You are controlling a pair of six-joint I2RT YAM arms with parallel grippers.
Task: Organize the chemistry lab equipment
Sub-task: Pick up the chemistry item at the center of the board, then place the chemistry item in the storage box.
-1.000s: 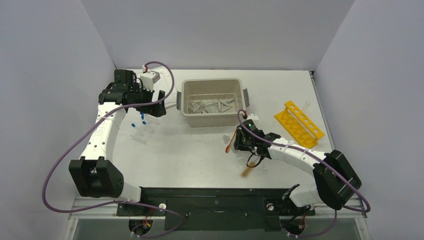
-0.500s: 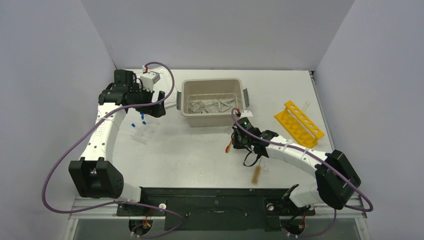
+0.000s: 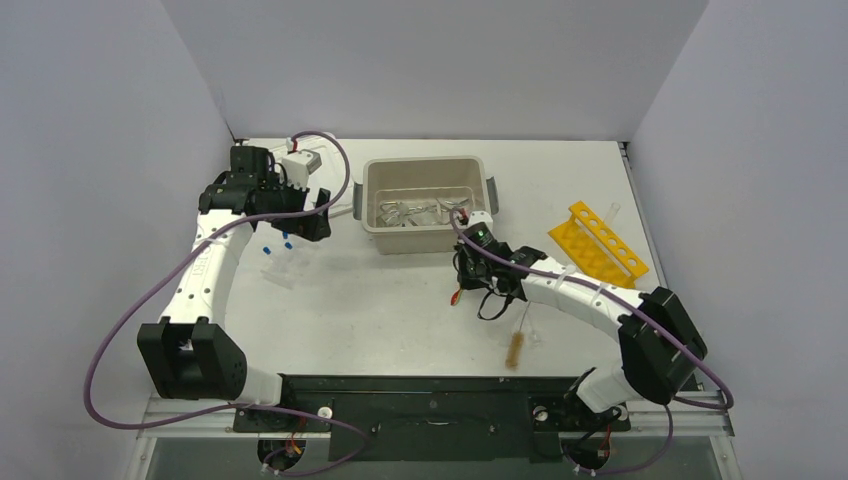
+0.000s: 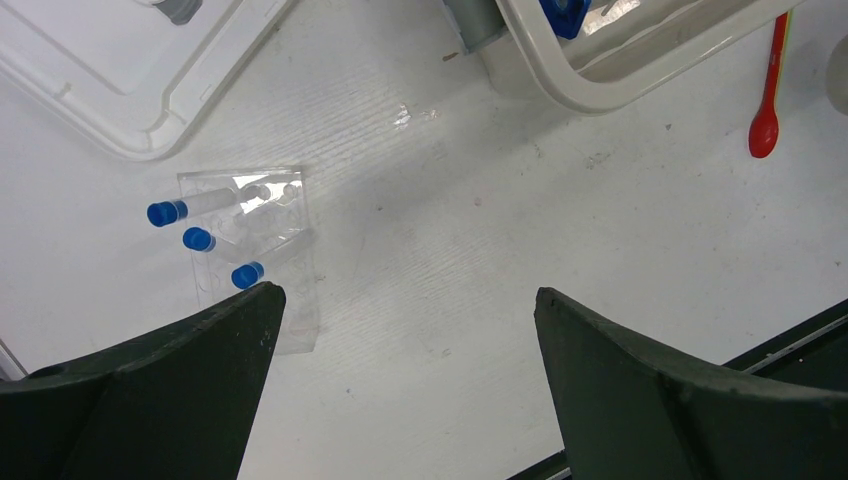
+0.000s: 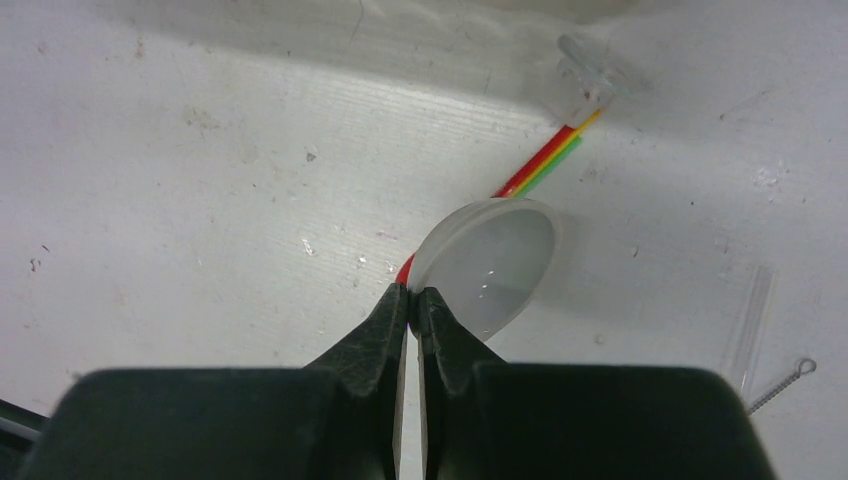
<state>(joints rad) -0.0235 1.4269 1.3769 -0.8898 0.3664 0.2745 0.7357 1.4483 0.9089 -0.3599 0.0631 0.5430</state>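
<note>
On the white table point(image 3: 380, 310), the right gripper point(image 5: 412, 292) is pinched tight on the very rim of a clear funnel point(image 5: 495, 265). So thin a hold may let it slip. The left gripper point(image 4: 402, 295) gapes wide, empty.

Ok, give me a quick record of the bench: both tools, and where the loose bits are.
left tool: open, in the air near the blue-capped tubes
right tool: shut, tips holding the funnel rim
funnel: held in the right tool, in the air above the striped spatula
tub: metal tweezers inside
brush: lying on the table
yellow rack: right of the tub
</note>
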